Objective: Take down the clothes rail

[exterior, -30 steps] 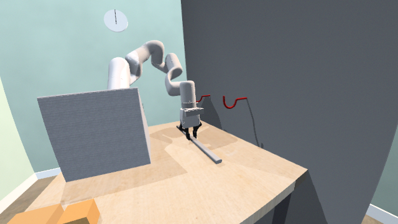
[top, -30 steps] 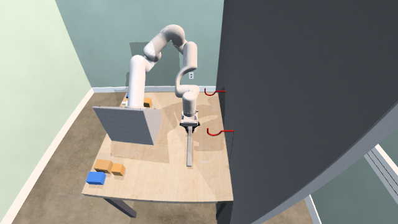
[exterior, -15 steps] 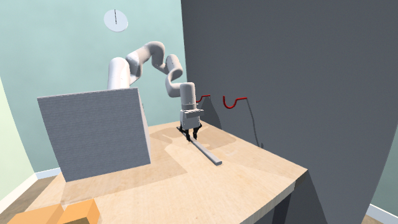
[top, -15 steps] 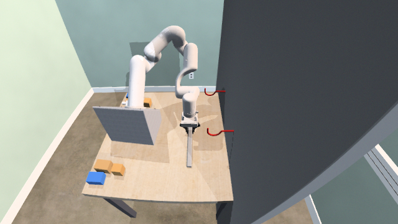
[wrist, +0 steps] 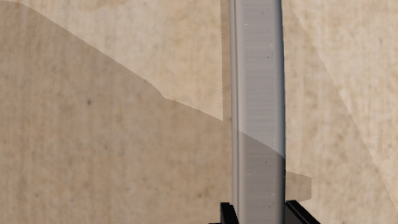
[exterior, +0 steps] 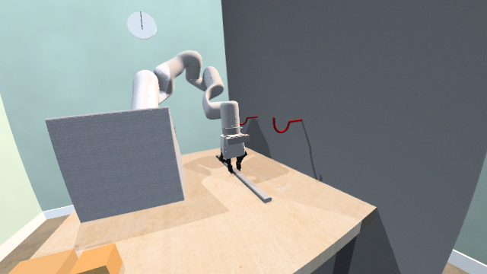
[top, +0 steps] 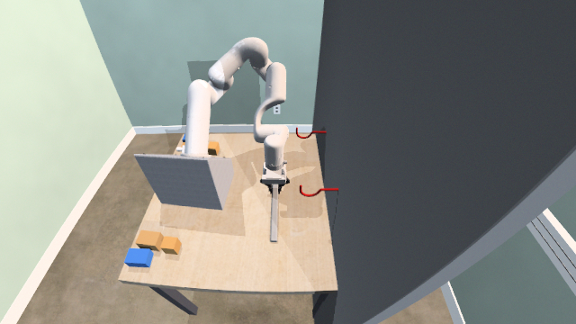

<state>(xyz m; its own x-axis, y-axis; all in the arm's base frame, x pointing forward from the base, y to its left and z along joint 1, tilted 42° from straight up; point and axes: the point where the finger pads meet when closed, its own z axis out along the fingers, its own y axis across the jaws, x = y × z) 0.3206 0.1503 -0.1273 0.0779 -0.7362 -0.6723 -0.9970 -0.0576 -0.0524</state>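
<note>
The grey clothes rail lies along the wooden counter, roughly parallel to the dark wall and a short way out from it. My gripper points straight down and is shut on the rail near its middle. The two red wall hooks are bare. In the wrist view the rail runs up the picture from between the black fingertips.
A large grey slanted panel stands left of the rail. Two orange blocks and a blue block lie near the front left corner. Another orange block sits by the arm's base.
</note>
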